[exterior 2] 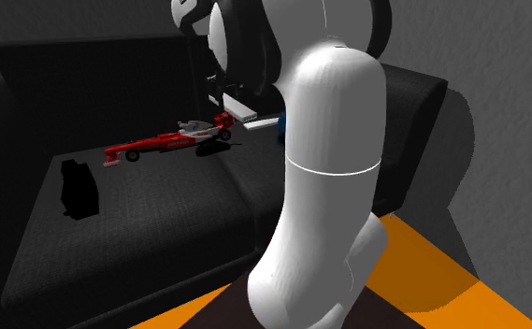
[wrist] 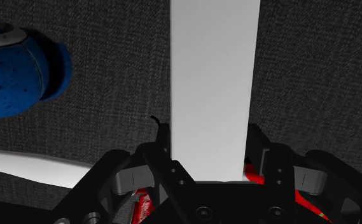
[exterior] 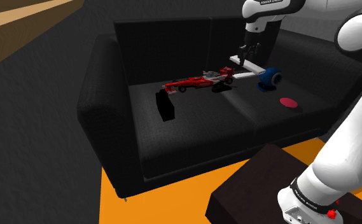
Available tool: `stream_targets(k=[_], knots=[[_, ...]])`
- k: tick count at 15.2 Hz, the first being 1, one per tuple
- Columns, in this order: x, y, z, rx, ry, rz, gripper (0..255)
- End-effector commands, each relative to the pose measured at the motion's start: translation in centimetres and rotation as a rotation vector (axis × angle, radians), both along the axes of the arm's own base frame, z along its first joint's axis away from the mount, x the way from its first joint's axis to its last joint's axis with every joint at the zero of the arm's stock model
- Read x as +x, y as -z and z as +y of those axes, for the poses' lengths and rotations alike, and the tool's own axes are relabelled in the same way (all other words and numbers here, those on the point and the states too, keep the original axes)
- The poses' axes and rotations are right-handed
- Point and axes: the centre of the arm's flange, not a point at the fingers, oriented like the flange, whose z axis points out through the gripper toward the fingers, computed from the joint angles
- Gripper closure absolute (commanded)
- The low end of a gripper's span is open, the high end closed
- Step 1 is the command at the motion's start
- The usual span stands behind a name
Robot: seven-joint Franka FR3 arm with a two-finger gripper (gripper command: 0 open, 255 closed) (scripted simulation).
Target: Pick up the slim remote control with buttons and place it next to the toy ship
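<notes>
Jaws: closed on the remote (wrist: 214, 83), one black finger against each long side, held above the sofa (exterior: 192, 133) seat.
Remote: slim plain white slab (exterior: 248, 64), clasped at its near end, the rest reaching out past the fingertips and clear of the cushion.
Toy racing car: red and white (exterior: 195, 81), lying on the seat just below the jaws, with most of its length running away from them.
Blue speckled vessel: on the seat (wrist: 14, 70), off to one side of the jaws.
Second white slab: flat on the cushion (wrist: 33, 168) below the jaws, on the vessel's side.
Red disc: on the seat (exterior: 289, 102), beyond the vessel.
Black box: on the seat (exterior: 167, 105) past the car's far end, well apart from the jaws.
</notes>
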Motion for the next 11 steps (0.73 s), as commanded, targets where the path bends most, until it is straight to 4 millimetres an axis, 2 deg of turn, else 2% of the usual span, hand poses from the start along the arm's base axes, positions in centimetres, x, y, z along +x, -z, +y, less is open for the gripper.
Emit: stream_targets(k=[1, 11], knots=[[-0.3, 0.0, 2.7, -0.001, 0.001, 0.0, 255], [-0.9, -0.1, 15.9, -0.001, 0.001, 0.0, 255]])
